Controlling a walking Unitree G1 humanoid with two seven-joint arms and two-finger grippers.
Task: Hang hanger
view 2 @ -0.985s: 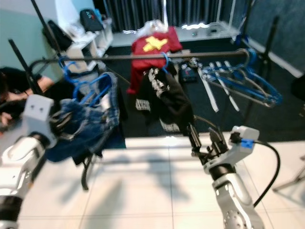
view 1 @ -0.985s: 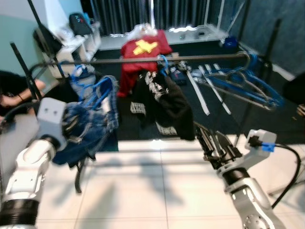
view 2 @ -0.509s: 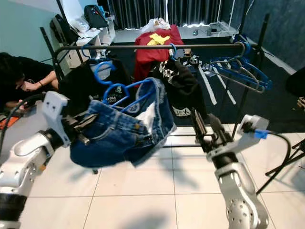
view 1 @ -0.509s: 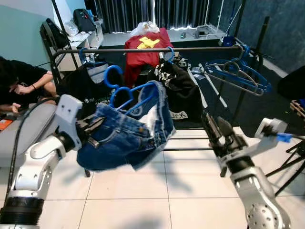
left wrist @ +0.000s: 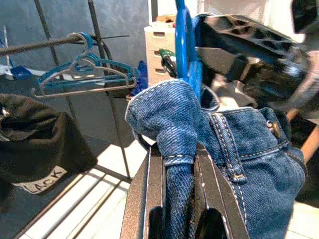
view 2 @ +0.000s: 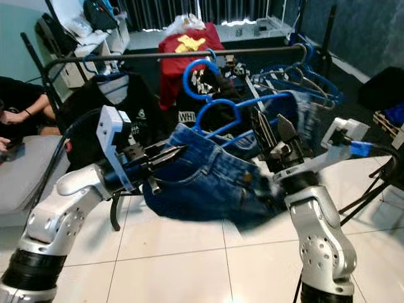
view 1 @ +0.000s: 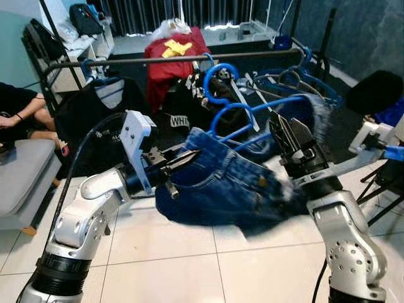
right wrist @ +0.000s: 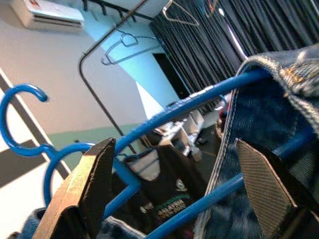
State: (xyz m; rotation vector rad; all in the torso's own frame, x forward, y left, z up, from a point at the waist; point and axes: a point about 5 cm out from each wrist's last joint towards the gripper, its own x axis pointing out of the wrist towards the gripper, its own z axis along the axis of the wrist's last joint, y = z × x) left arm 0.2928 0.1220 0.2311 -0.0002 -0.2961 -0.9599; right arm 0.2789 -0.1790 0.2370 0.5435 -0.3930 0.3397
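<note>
Left gripper [view 1: 189, 159] clamped on jeans [view 1: 230, 189], right gripper [view 1: 293, 140] spread around blue hanger [view 1: 252, 113], clothes rail [view 1: 183, 59] behind with dark shirts [view 1: 95, 120], white tile floor [view 1: 158, 252]

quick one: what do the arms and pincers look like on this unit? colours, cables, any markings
Both arms are silver with rounded shells and black ribbed joint collars. Left pincer has two long black fingers behind a white bracket plate, fed by a black cable. Right pincer has matching black fingers, a white wrist module with a blue tag and a black cable. No lettering is legible.

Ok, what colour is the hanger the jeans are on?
Blue. The hanger shows best in the right eye view, above the jeans.
</note>
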